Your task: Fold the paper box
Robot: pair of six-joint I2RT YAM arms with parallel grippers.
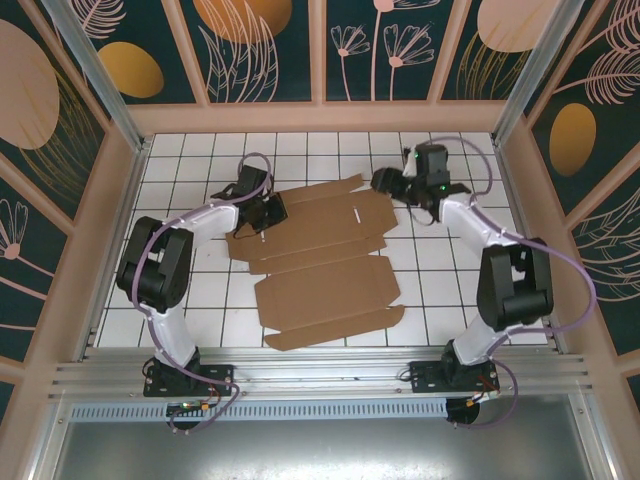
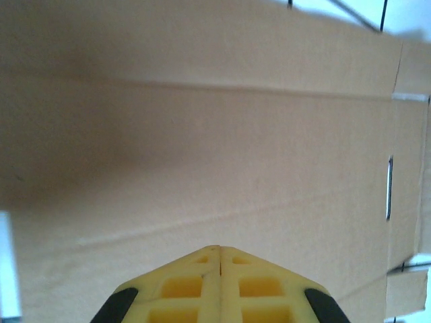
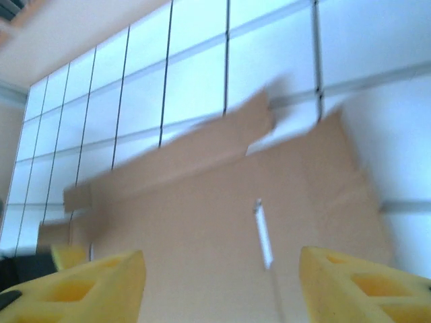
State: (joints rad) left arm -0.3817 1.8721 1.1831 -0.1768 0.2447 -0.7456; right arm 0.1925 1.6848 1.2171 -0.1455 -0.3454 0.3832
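Closest to the left wrist lens: left gripper (image 2: 220, 250), yellow fingers (image 2: 182, 286) pressed together tip against tip, nothing pinched between. Right behind the tips, paper box (image 2: 202, 148) as plain brown cardboard, crossed by two long crease lines. Narrow slit (image 2: 389, 188) near the right edge, small flap at the lower right corner. Touching the sheet or hanging just above it: cannot tell.

Closest to the right wrist lens: right gripper (image 3: 221, 259), yellow fingers (image 3: 101, 279) spread wide apart, nothing held. Beyond the gap, quite blurred, paper box (image 3: 188, 222) again, with slit (image 3: 262, 232) and a long flap along the far edge. Underneath and behind, white tiled table (image 3: 269, 67) with dark grid lines.

From above: paper box (image 1: 320, 250) lying open and unfolded about in the middle of table (image 1: 430, 290), between both arms, as one large die-cut sheet. Far panel marked by slit (image 1: 355, 211); near panels reaching toward the arm bases. Left gripper (image 1: 262, 215) over the far left part of the sheet, at its edge. Right gripper (image 1: 385, 182) just beside the far right corner of the sheet; lifted clear of it, not touching. Around the table, dark walls (image 1: 270, 50) painted with leaves and flowers.
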